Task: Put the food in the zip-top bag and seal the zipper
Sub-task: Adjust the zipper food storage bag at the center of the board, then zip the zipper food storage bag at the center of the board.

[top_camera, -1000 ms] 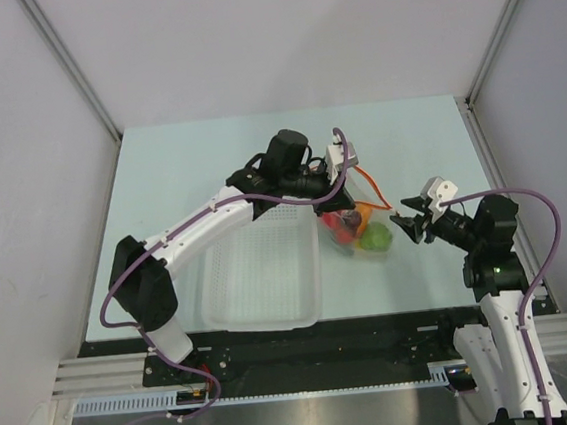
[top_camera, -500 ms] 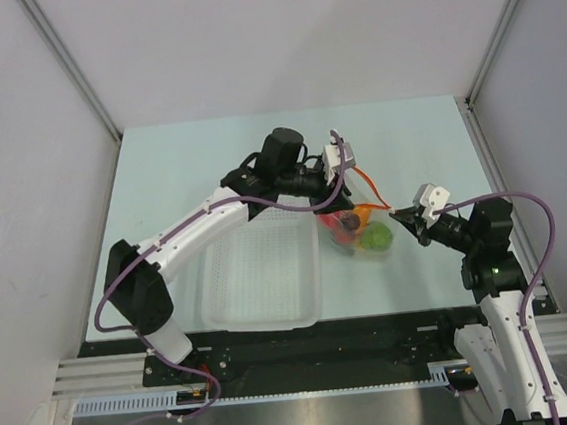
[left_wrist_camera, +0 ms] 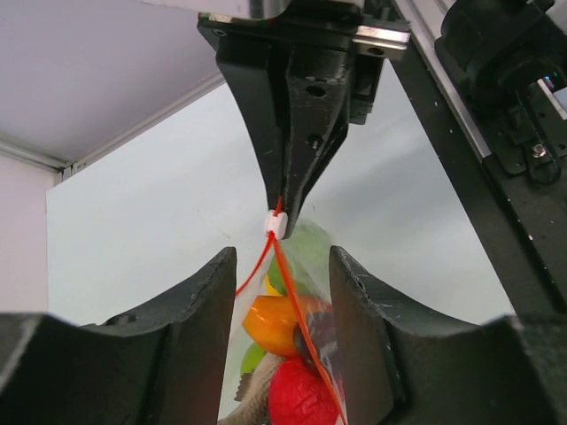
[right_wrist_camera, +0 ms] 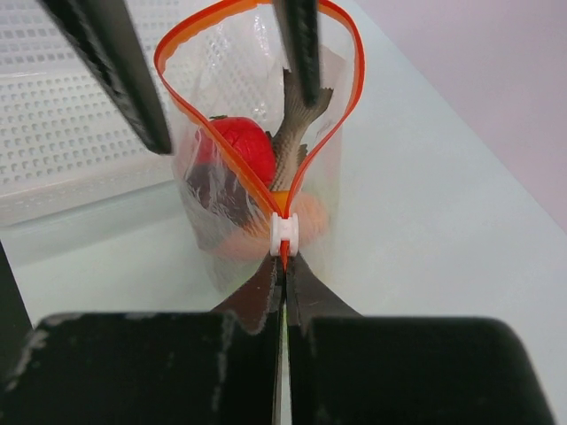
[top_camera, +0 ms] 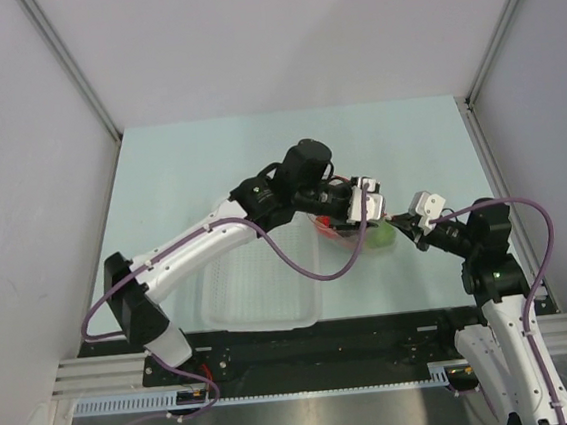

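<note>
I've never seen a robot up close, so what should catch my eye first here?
A clear zip-top bag stuffed with bright toy food, a red fruit and a grey fish among it, sits mid-table beside a white basket. The right gripper is shut on the end of its orange zipper, by the white tab, while the left gripper hangs open at the gaping mouth.

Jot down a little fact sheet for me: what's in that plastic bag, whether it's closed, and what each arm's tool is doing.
Bag: clear zip-top bag, beside the white basket
Inside: red fruit, grey fish, orange piece
Closure: zipper looped wide open, white tab at one end
Right tool: shut on the zipper's end, just by the tab
Left tool: open at the bag's mouth, gripping nothing
</note>
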### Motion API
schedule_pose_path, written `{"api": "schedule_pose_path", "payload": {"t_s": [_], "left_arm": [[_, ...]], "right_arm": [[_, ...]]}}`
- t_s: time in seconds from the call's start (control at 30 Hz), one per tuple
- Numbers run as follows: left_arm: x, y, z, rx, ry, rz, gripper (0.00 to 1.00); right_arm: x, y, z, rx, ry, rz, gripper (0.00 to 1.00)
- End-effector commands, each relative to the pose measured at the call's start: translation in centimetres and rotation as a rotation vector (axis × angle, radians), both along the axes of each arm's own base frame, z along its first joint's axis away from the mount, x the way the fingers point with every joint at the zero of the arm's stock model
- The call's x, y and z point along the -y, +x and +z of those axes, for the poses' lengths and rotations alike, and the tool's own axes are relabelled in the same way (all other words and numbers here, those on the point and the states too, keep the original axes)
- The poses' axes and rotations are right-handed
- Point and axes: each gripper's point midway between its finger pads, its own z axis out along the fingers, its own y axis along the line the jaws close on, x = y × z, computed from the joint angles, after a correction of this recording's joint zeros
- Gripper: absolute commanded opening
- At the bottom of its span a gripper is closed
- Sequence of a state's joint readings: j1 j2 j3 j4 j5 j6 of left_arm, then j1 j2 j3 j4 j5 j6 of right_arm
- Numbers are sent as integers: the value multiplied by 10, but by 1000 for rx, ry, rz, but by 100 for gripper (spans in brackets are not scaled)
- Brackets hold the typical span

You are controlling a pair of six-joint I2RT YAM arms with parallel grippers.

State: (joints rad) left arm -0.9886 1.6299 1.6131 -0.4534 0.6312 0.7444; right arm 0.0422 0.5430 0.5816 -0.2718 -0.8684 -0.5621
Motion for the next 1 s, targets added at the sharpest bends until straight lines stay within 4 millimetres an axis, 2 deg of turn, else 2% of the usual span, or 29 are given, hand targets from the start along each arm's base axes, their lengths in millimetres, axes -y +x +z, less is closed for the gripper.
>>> {"api": "schedule_pose_path", "payload": {"t_s": [0.0, 0.23, 0.57, 0.67, 0.7, 0.8, 0.97], "left_arm": [[17, 5, 11, 65, -20, -25, 49], [26, 12, -7, 70, 14, -7, 46], [38, 11, -5, 33, -5, -18, 41], [41, 10, -5, 28, -2, -25, 30], [41, 10, -5, 32, -1, -26, 20], [39, 14, -15, 40, 32, -19, 9], [23, 26, -40, 18, 108, 10, 1]], "right_arm": [[-3, -3, 32, 105, -10, 20, 0], [-5, -5, 37, 112, -6, 29, 0], [-7, -7, 36, 116, -13, 41, 0], [-7, -7, 37, 118, -15, 43, 0], [-7, -7, 36, 118, -16, 43, 0], [-7, -8, 36, 116, -17, 43, 0], [-5, -9, 39, 119, -12, 30, 0]]}}
